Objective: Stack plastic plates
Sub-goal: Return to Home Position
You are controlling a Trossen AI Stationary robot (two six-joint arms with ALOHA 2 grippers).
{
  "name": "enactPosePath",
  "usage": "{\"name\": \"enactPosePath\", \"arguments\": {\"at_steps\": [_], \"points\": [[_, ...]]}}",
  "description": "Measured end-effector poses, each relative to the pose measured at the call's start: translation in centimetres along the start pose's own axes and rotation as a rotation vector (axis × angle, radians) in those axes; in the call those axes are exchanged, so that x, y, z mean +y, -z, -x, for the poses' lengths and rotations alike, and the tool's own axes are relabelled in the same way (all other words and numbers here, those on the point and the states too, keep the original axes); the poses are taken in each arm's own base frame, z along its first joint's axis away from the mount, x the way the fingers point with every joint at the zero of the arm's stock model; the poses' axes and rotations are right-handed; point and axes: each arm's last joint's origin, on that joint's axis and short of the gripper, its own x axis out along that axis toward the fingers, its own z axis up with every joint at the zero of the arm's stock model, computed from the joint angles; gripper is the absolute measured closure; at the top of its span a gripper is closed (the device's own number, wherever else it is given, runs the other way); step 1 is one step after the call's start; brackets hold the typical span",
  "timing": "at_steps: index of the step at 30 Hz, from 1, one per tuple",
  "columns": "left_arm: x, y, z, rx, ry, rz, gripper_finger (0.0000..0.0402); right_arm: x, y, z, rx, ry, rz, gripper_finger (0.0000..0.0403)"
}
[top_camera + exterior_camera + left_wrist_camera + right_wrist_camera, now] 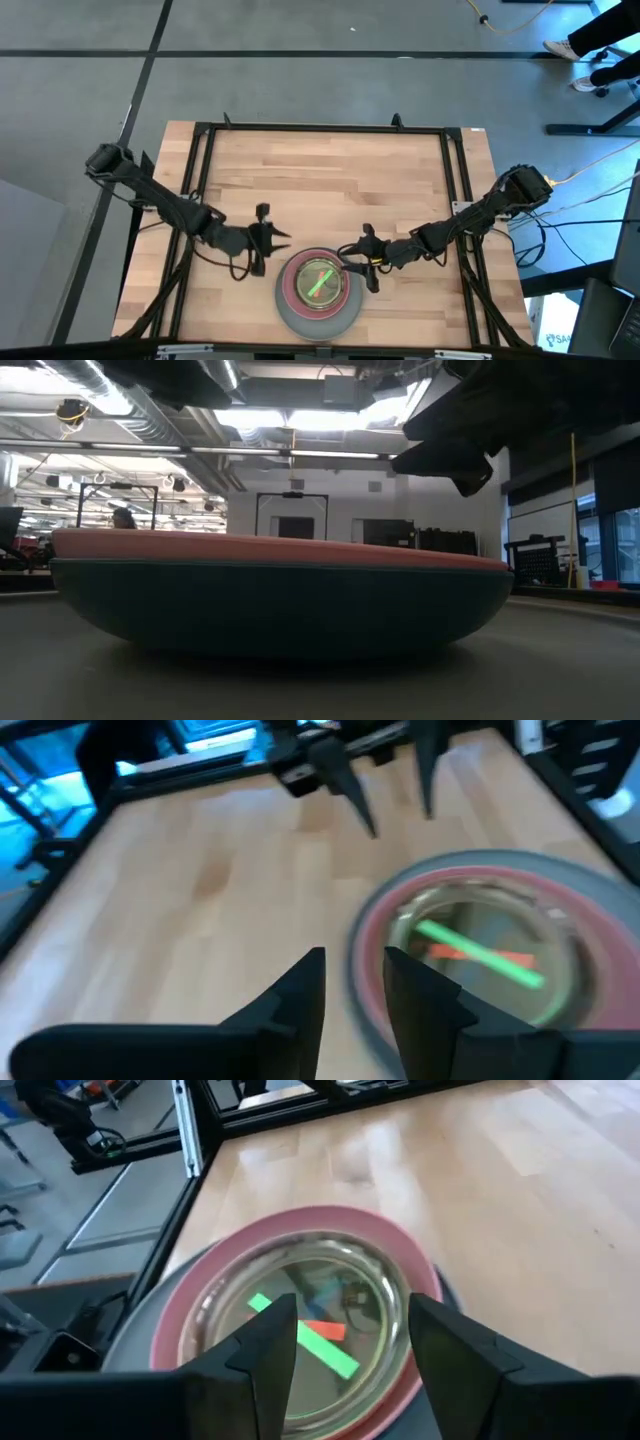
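The plates sit in one pile at the near edge of the bench, about midway along it. A broad grey plate is at the bottom, with a pink plate showing as a ring inside it. From bench level a dark teal plate shows under the pink. The small see-through ones nest on top, glossy, with a green and an orange streak across them. The pile looks tilted and off-centre.

The right tool hangs just over the pile's far right rim, its fingers apart and empty. The left tool is a little left of the pile, clear of it, with a narrow gap between its fingers and nothing held.

I'd watch the right arm as it pulls away. If it goes low, a finger could catch the rim. These plates look light and slick, so a nudge might skew the top ones or slide the whole pile off the near edge. The left arm looks less of a threat.

Beyond the bench is bare floor, and at the far right a person's shoes.
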Motion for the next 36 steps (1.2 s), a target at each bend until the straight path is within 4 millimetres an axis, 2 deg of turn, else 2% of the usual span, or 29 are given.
{"name": "enactPosePath", "arguments": {"at_steps": [6,8,12,14,19,24,30,36], "points": [[3.2,-0.5,0.2,0.013,0.006,-0.02,0.0321,-1.3,-1.1,0.5,0.017,0.017,0.092,0.022],[4.2,-0.1,0.2,0.011,0.004,-0.013,0.0332,-1.8,-1.7,1.0,0.018,0.033,0.149,0.022],[6.0,2.3,0.6,-0.001,-0.031,0.017,0.036,-2.9,-2.9,2.3,0.041,0.066,0.213,0.0222],[6.7,3.6,1.0,-0.061,-0.058,0.061,0.0374,-3.5,-3.5,3.1,0.055,0.089,0.221,0.0231],[6.9,7.2,2.1,-0.18,0.017,0.144,0.0399,-4.9,-4.2,5.1,0.051,0.099,0.23,0.0278],[7.1,9.7,3.3,-0.228,0.016,0.182,0.0394,-6.3,-3.5,7.2,0.017,0.053,0.242,0.0335],[7.5,10.4,4.7,-0.328,0.021,0.238,0.0393,-7.0,-2.5,10.1,-0.143,0.015,0.254,0.0393],[7.8,11.5,5.4,-0.383,-0.008,0.224,0.0392,-8.1,0.0,12.7,-0.226,-0.005,0.215,0.0391]]}}
